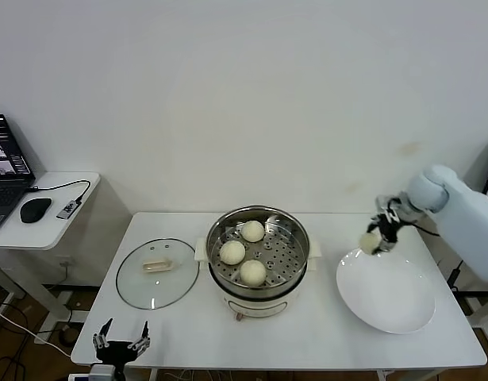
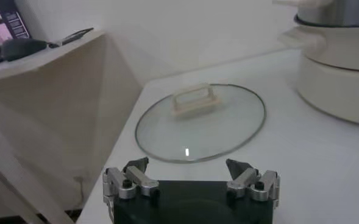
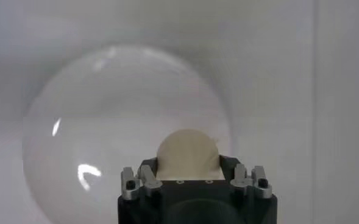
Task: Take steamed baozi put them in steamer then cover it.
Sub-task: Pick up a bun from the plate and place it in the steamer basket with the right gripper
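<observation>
Three cream-white baozi lie on the perforated tray of the steel steamer at the table's middle. A fourth baozi hangs just above the far left rim of the white plate, with my right gripper shut on it. The glass cover lies flat on the table left of the steamer, its cream handle up. My left gripper waits open at the table's front left edge, short of the cover, holding nothing.
The white plate on the right holds nothing else. A side desk with a laptop and a mouse stands at the far left. The steamer's white base sits just right of the cover.
</observation>
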Available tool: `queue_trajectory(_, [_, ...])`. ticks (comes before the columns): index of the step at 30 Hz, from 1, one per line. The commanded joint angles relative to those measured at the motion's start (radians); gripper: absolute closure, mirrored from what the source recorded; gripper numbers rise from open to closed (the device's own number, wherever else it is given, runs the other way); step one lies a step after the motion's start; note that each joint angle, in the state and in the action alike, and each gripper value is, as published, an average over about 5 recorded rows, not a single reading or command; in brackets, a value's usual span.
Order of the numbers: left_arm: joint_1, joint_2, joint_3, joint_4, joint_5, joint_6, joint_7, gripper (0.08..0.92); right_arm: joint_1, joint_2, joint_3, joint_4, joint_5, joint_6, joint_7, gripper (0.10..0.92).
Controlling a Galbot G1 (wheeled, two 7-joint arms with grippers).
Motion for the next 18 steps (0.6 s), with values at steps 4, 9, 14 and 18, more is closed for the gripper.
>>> queue_trajectory(4, [-0.008, 0.006, -0.004, -0.014, 0.012, -0.001, -0.001, 0.177, 0.399, 0.188, -0.394, 0.042, 0.306, -0.136, -0.003, 0.388])
queue_trajectory(9, [-0.015, 0.000, -0.005, -0.033, 0.011, 0.001, 0.000, 0.177, 0.455, 0.285, -0.452, 0.015, 0.352, -0.164, -0.001, 0.387])
queue_trajectory(14, [-0.017, -0.001, -0.006, -0.039, 0.008, -0.001, 0.000, 0.177, 0.476, 0.380, -0.505, -0.026, 0.395, -0.182, 0.000, 0.389])
queue_trajectory(18, [-0.021, 0.000, -0.014, -0.040, 0.000, -0.001, -0.001, 0.177, 0.474, 0.425, -0.550, -0.041, 0.425, -0.196, -0.002, 0.389])
